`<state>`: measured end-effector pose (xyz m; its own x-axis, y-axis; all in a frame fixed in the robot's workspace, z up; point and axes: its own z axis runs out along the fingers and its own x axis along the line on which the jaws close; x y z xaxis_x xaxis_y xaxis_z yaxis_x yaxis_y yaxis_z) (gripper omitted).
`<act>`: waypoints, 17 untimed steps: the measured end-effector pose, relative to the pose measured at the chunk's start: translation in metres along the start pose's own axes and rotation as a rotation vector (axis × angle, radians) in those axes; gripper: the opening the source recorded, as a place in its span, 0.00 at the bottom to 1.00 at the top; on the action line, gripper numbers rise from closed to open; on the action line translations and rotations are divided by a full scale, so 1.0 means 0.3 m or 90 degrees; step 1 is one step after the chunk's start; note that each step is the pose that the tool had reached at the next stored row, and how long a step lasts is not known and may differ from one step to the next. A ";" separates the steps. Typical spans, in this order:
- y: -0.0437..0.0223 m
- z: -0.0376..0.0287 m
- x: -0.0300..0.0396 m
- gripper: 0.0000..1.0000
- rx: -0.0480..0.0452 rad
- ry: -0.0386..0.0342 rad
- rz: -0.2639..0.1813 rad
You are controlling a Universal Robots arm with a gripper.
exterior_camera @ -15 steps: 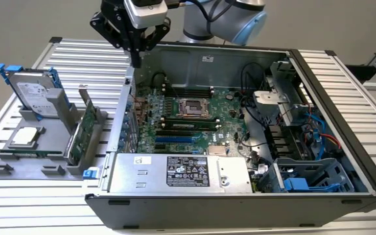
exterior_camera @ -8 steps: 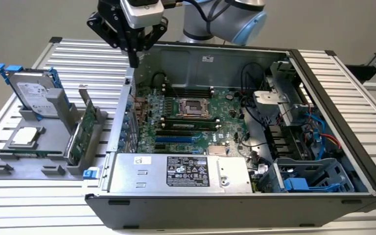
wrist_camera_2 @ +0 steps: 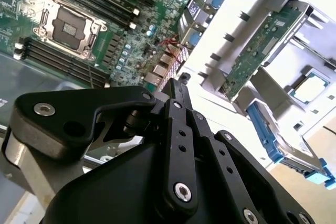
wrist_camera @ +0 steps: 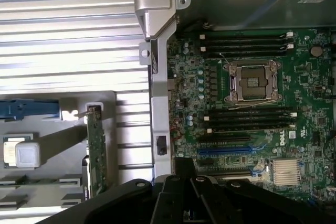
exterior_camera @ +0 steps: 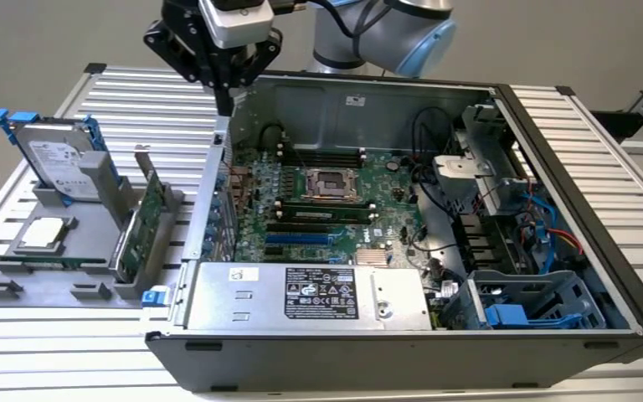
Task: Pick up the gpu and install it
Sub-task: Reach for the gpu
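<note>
- Exterior view: the gpu (exterior_camera: 141,222) stands on its long edge in a slot of the grey holder (exterior_camera: 31,289), outside the computer case (exterior_camera: 411,360), on the exterior view's left. The green board face is visible and the silver end bracket is uppermost.
- The gpu sits just beside the case's outer wall and does not touch it. Nothing grips it.
- Both wrist views show the card (wrist_camera: 96,150) (wrist_camera_2: 254,53) upright in its slot, roughly edge-on in the first and with its green face visible in the second.
- The same holder carries a hard drive (exterior_camera: 59,159) in a blue caddy, standing behind the card, and a processor chip (exterior_camera: 40,234) lying flat beside it.
- The gripper (exterior_camera: 224,105) hangs above the far corner of the case, over its wall, well apart from the gpu. The fingers (wrist_camera_2: 181,85) are closed together and hold nothing.
- Case interior: the case is open on top, with the green motherboard (exterior_camera: 333,209) exposed. The processor socket (exterior_camera: 327,184) is near the middle and the silver power supply (exterior_camera: 311,297) lies along the near side.
- The holder and the case both rest on the ribbed metal counter (exterior_camera: 131,92).
</note>
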<state>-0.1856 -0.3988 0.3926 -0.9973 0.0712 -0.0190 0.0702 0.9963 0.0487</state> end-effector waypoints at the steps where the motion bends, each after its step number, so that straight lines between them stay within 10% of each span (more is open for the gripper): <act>1: 0.000 0.000 0.002 0.00 0.0000 0.0000 0.000; 17: -0.002 0.000 0.029 0.00 -0.0001 0.0000 0.000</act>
<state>-0.1942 -0.3988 0.3926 -0.9973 0.0712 -0.0190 0.0702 0.9963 0.0488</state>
